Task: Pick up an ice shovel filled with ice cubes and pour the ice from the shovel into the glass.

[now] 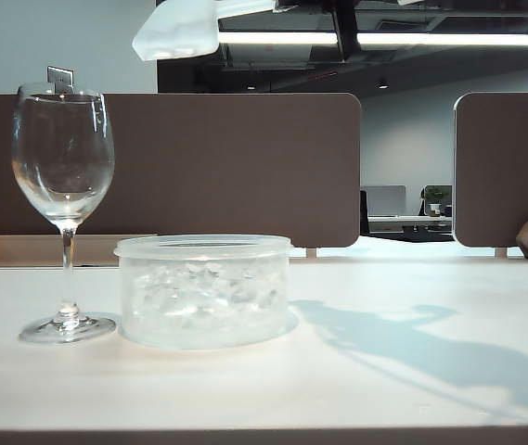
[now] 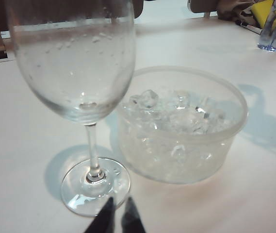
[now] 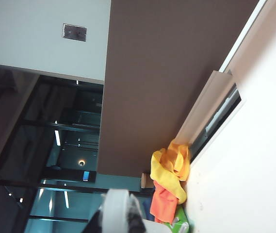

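The right claw (image 3: 114, 221) is pinched on the ice shovel (image 1: 175, 30) high above the glass (image 1: 62, 158); the left claw (image 2: 114, 216), tips nearly together, holds nothing

Open-plan office. White desk (image 1: 412, 389) bounded by brown partition panels (image 1: 245, 167), one further panel (image 1: 505, 167) set to the right. Beyond the gap, another desk with monitor (image 1: 383, 199) and potted plant (image 1: 434, 197) is seen. Ceiling strip lights (image 1: 384, 39) are fitted overhead.

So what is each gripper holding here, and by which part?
Right gripper: the ice shovel, by its handle, high above the table. Left gripper: nothing.
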